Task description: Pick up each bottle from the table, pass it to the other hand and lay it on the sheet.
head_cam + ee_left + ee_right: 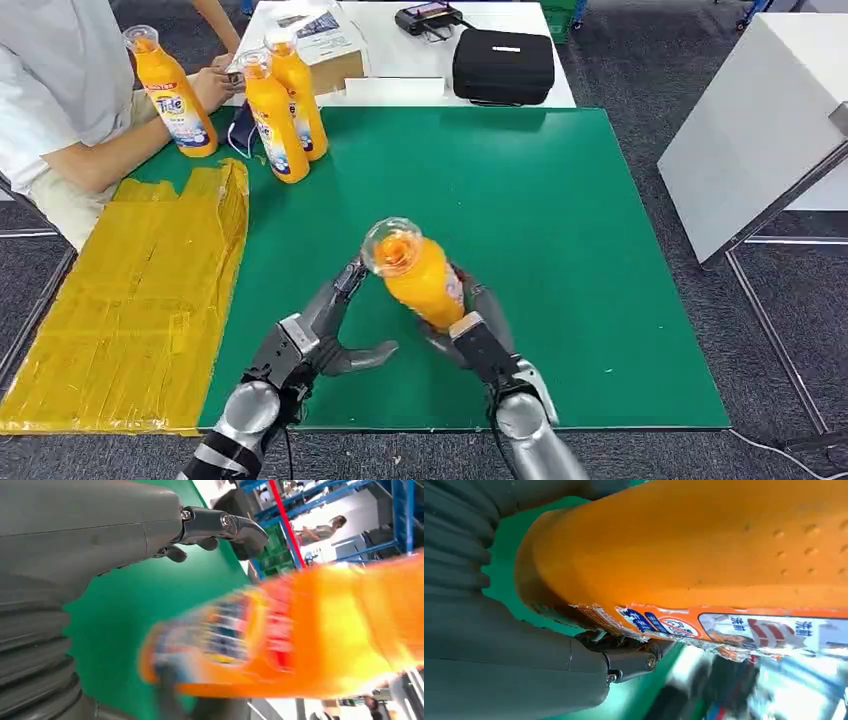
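Big green mat (560,200) covers the table, and off its left edge lies the yellow sheet (130,300) — that's the drop zone, flat and waiting. At the far left corner a seated person (60,100) has a hand on one of three orange bottles (278,125) standing upright, queued near the sheet's far end, likely so they can be fed in one by one.

Now the action up front: the right hand (470,325) grips the held bottle (418,275) around its lower body, lifted off the mat and tilted with its clear cap leaning toward the camera. The right wrist view shows the fingers wrapped under the label — a firm low hold that leaves the upper half free for the taker.

And here's the taker: the left hand (335,325) sits just beside the bottle, fingers spread and holding nothing, fingertips reaching up near the cap. From the left wrist view the bottle looms blurred just past the thumb.

My read — this is the handover itself. Left needs to close around the upper body before right lets go, or the bottle drops.
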Robot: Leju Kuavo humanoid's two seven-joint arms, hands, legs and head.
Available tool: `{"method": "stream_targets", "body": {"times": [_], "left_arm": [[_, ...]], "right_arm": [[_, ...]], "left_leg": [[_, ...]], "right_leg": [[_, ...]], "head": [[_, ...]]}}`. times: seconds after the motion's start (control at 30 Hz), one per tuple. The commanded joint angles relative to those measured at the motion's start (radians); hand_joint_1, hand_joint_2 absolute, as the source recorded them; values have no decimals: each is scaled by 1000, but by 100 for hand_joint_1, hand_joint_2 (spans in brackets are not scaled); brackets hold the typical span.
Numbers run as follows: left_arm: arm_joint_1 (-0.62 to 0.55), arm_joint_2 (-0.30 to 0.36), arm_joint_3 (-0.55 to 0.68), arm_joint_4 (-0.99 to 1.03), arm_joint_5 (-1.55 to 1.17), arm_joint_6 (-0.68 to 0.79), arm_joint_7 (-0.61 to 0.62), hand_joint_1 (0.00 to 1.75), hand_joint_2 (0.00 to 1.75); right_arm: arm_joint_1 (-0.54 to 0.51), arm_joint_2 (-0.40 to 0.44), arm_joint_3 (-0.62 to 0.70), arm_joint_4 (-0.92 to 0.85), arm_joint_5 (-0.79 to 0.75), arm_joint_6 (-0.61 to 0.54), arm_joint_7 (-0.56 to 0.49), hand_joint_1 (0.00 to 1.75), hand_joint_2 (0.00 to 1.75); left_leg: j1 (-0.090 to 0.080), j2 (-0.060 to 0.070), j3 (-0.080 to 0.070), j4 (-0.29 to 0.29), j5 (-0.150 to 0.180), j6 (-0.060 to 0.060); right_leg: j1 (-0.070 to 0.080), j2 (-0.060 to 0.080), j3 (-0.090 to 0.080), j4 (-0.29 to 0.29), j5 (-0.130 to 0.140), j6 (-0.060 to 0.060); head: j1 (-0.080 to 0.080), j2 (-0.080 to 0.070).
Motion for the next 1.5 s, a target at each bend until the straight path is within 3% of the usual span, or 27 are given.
{"method": "stream_targets", "body": {"times": [0.03,0.5,0.57,0.93,0.97,1.0,1.5], "left_arm": [[-44,13,-30,59,7,-3,7,0,175],[-44,13,-31,59,8,-3,7,0,175],[-47,12,-28,60,16,-2,6,0,175],[-71,4,-22,98,40,2,7,0,175],[-73,2,-18,107,41,5,7,166,175],[-75,-1,-10,117,44,9,5,175,175],[-91,-14,21,177,27,53,5,175,175]], "right_arm": [[-74,8,83,181,-11,3,-7,175,175],[-74,6,84,177,-13,4,-7,175,175],[-75,14,106,194,-12,19,-5,175,175],[-110,29,216,262,3,21,-25,175,175],[-108,25,220,246,3,17,-24,175,175],[-107,20,222,229,3,14,-22,175,175],[-89,-5,216,146,-2,-5,-23,175,175]], "left_leg": [[1,0,7,0,-3,-1],[0,-1,3,-1,-1,-1],[1,-1,7,1,-4,-2],[1,0,4,0,-2,-1],[0,0,2,0,-1,-1],[1,-1,4,0,-2,-1],[0,-1,5,0,-2,-2]], "right_leg": [[1,3,8,-2,-2,-2],[0,2,3,-2,-1,-1],[1,3,9,-2,-3,-2],[0,2,4,-1,-1,-1],[0,1,3,-1,-1,-1],[0,2,5,-2,-1,-2],[0,2,6,-1,-2,-2]], "head": [[0,0],[0,0],[0,0],[0,0],[0,0],[0,0],[0,0]]}}
